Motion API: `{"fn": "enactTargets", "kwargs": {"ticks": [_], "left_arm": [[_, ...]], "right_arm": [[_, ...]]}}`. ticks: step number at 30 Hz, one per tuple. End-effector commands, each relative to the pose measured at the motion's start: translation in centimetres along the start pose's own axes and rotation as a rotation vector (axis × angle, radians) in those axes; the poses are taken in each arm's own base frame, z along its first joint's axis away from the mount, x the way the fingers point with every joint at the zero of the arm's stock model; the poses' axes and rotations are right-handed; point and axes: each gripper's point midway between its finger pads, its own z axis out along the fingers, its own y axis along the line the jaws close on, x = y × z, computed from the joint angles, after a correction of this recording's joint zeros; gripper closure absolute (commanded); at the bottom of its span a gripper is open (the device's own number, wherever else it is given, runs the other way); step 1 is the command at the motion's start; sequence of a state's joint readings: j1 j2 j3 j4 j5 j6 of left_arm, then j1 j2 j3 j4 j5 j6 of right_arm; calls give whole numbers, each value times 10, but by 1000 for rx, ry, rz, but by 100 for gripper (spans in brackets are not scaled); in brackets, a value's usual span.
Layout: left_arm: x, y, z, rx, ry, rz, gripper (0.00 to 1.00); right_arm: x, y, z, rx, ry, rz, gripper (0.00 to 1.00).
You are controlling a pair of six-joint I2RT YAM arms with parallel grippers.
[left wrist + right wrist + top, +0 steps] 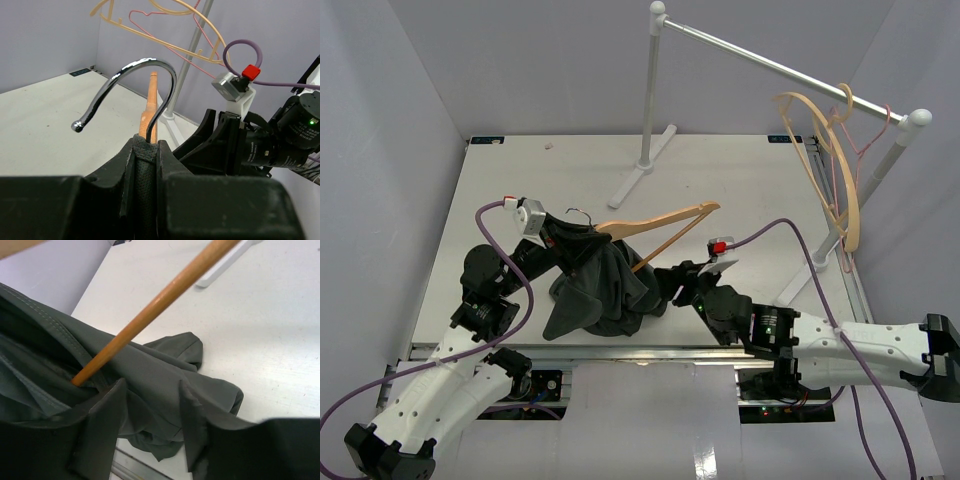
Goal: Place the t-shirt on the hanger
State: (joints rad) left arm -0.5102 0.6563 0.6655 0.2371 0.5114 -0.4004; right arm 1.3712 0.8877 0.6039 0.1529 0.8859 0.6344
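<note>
Landmark for all positions: clothes rack (648, 90), standing at the far side of the table (500, 190).

- Hanger (665, 218): wooden, seen on the near side of the rack's foot, wide end pointing toward the rack's right post, hook end away from it. One arm and the crossbar (160, 300) are bare; the crossbar is seen running down into the fabric.
- T-shirt (605, 290): bunched up nearer the arms than the hanger, further from the rack. Its upper part is drawn up over the hanger's hook end; the rest hangs above the table.
- Left gripper (558, 238): closed narrow on a strip of t-shirt fabric (145, 165). The metal hook (145, 61) is seen rising out of the fabric right at the fingertips, the wire running against one finger.
- Right gripper (657, 285): at the bunch's edge, on the side toward the rack's right post. Fingers (105, 415) are held partway apart astride a fold of the t-shirt. Whether the fold is actually pinched cannot be told.
</note>
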Motion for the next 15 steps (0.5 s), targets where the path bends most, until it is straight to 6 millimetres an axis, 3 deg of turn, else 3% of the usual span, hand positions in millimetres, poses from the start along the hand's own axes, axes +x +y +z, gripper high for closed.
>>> {"fn": "enactTargets", "kwargs": {"ticks": [1,5,15], "left_arm": [[-12,-1,1,2,-35,25,100],[-13,-2,1,3,-39,27,100],[-13,-4,1,11,-38,22,100]], "right_arm": [[-11,6,-8,-69,-38,0,62],[-13,28,-10,-175,-26,10,70],[1,51,-5,-252,20,29,71]]}}
